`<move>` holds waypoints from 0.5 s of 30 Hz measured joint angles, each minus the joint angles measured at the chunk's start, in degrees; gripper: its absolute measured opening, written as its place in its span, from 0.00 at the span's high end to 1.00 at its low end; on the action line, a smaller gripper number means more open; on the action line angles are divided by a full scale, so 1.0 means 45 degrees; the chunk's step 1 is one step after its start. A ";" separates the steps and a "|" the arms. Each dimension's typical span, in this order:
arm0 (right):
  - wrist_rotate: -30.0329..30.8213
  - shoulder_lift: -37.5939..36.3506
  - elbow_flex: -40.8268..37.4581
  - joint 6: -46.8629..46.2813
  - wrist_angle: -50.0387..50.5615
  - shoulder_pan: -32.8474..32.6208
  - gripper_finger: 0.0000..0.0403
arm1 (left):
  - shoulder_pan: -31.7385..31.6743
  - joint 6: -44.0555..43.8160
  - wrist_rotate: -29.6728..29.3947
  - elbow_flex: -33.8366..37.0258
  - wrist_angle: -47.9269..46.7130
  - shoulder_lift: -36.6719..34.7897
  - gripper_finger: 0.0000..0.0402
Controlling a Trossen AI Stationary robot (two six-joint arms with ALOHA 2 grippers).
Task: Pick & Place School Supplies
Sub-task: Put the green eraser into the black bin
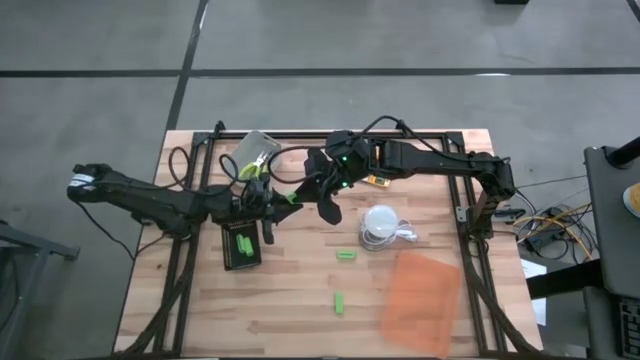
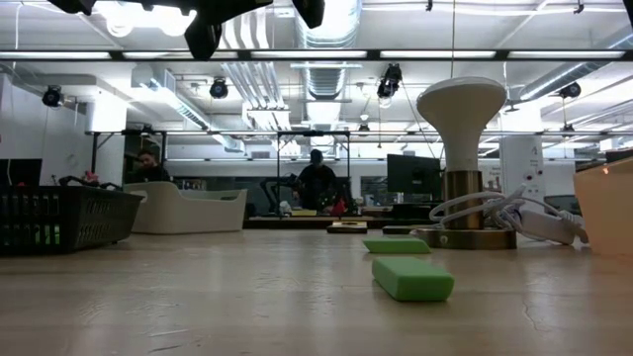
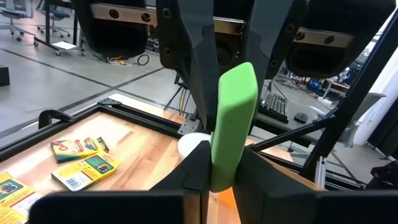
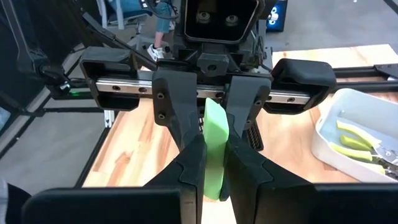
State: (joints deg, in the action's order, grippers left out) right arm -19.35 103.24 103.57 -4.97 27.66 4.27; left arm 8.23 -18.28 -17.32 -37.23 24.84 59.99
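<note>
One bright-green stick [image 1: 293,197] is held in the air between both grippers, above the table's middle and just beyond the black tray [image 1: 228,262]. My left gripper [image 3: 224,177] is shut on one end and my right gripper [image 4: 216,171] on the other; they face each other. Two more green sticks [image 1: 346,255] [image 1: 339,303] lie flat on the table; the low view also shows them [image 2: 412,278] [image 2: 396,245]. The tray holds green sticks [image 1: 243,244]. Orange-yellow boxes [image 3: 86,171] lie flat on the wood. Yellow-green-handled tools [image 4: 357,140] lie in a white bin [image 4: 348,163]. My left gripper pinches the stick's one end [image 3: 219,163] between its two fingers, coming level from the table's left. The stick points straight out from the fingers, clear of the table. My right gripper pinches the stick's other end [image 4: 214,155] between its two fingers, coming from the table's right, in line with the stick. The stick is lifted clear and bridges the two grippers.
A white mushroom-shaped lamp [image 1: 380,225] with its cable stands right of centre. A translucent orange sheet [image 1: 420,292] lies at the near right. The white bin [image 1: 255,150] stands at the far left. A dark frame [image 1: 300,135] edges the table.
</note>
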 joint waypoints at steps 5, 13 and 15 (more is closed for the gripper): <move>0.0000 0.0000 0.0000 -0.0137 0.0026 0.0000 0.89 | 0.0000 0.0000 0.0005 0.0000 0.0000 0.0000 0.88; -0.0053 0.0000 0.0000 -0.0127 0.0073 0.0000 0.82 | 0.0000 0.0005 -0.0010 0.0005 -0.0049 0.0005 0.88; -0.0057 0.0000 0.0000 -0.0135 0.0079 -0.0005 0.79 | 0.0000 0.0005 -0.0018 0.0005 -0.0049 0.0005 0.88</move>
State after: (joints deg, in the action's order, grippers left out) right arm -19.61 103.24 103.57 -5.58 28.02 4.25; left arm 8.23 -18.26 -17.40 -37.21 24.62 60.01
